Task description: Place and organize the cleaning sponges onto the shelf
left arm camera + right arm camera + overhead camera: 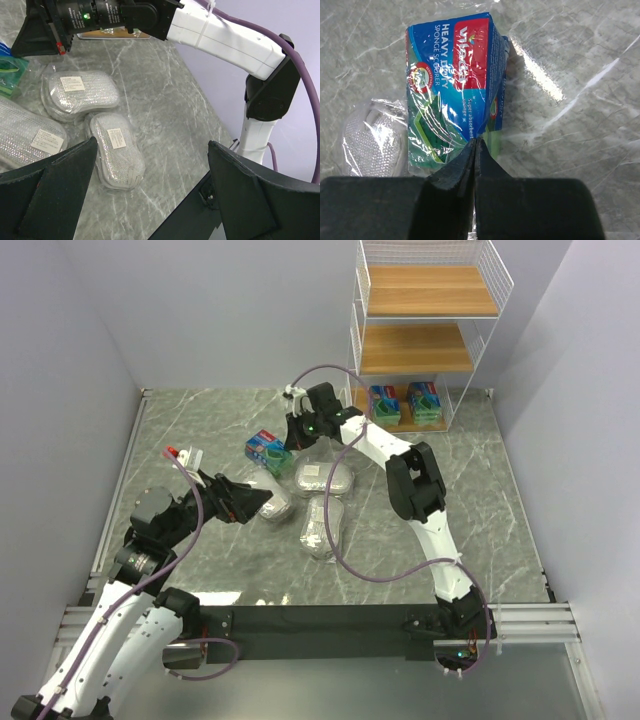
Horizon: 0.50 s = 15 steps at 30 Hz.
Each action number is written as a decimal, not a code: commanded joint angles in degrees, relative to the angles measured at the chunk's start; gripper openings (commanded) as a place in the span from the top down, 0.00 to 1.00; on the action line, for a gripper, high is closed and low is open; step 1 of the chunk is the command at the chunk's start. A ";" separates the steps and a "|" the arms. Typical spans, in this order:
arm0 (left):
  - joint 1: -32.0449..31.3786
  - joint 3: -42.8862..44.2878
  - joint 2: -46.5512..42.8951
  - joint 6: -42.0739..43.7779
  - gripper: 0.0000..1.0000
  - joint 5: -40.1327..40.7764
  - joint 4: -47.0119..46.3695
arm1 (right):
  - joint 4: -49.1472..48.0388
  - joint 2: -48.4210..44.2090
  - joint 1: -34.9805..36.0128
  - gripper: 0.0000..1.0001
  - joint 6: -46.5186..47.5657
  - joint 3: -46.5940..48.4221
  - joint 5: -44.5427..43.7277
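Grey marble table [200, 420] — sponge packs [320, 525], white shelf [420, 345]

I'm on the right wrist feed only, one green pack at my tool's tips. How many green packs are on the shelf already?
Observer: Two green packs lie side by side on the shelf's bottom tier.
Operator: Where are the grey packs?
Observer: Three grey packs lie together on the table.
Operator: And the left tool?
Observer: The left tool is open and empty, by the leftmost grey pack.
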<state>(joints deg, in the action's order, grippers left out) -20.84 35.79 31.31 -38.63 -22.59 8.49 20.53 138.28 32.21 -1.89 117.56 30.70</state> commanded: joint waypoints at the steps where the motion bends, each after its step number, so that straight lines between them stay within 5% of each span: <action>1: -0.25 -0.02 -0.81 0.22 0.01 0.62 -0.49 | -0.48 -3.45 -0.30 1.00 -1.18 -3.28 -0.29; 15: -0.25 0.07 -0.37 0.05 0.01 0.35 -0.49 | -17.80 -18.30 -2.76 1.00 -11.02 -15.07 3.66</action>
<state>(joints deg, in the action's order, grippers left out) -20.84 35.79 30.96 -38.63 -22.59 8.58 10.22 125.73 30.87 -9.13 103.61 31.90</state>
